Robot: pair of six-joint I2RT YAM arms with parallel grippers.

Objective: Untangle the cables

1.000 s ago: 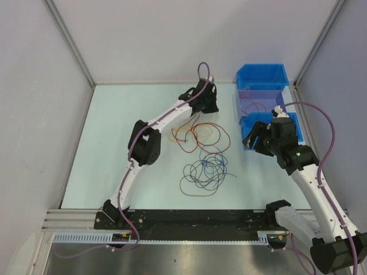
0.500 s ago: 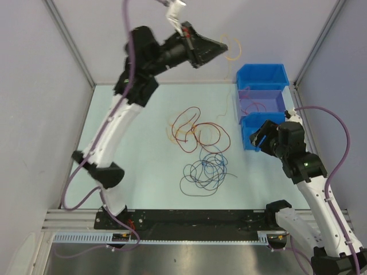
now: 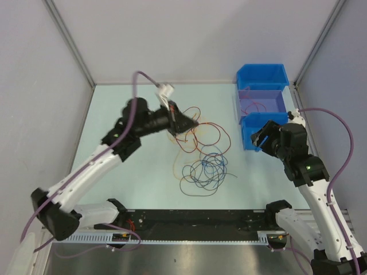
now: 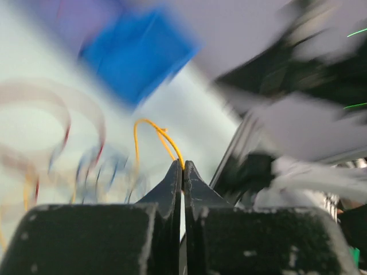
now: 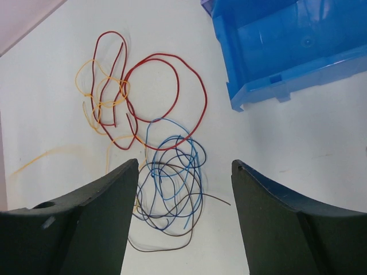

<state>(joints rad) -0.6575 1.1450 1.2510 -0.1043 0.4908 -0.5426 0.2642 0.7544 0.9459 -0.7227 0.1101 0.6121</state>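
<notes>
The cables lie mid-table: dark red loops (image 3: 213, 133), orange loops (image 3: 174, 137), and a blue and dark tangle (image 3: 205, 171). My left gripper (image 3: 189, 122) hangs over the red and orange loops, shut on an orange cable (image 4: 150, 129) pinched at its tips (image 4: 183, 166); that view is blurred. My right gripper (image 3: 261, 137) is open and empty, beside the near blue bin, above and right of the tangle. The right wrist view shows the red loops (image 5: 172, 103), orange loops (image 5: 97, 94), blue cables (image 5: 172, 166) and a dark wire (image 5: 172, 246) below the open gripper (image 5: 184, 166).
Three bins stand in a row at the back right: a blue one (image 3: 262, 77), a purple one (image 3: 261, 102) holding some wire, and a blue one (image 3: 275, 121), also in the right wrist view (image 5: 287, 46). Walls enclose the pale table (image 3: 103, 128).
My left arm has risen high over the red and orange loops, still gripping the orange cable. The right arm has hardly moved.
</notes>
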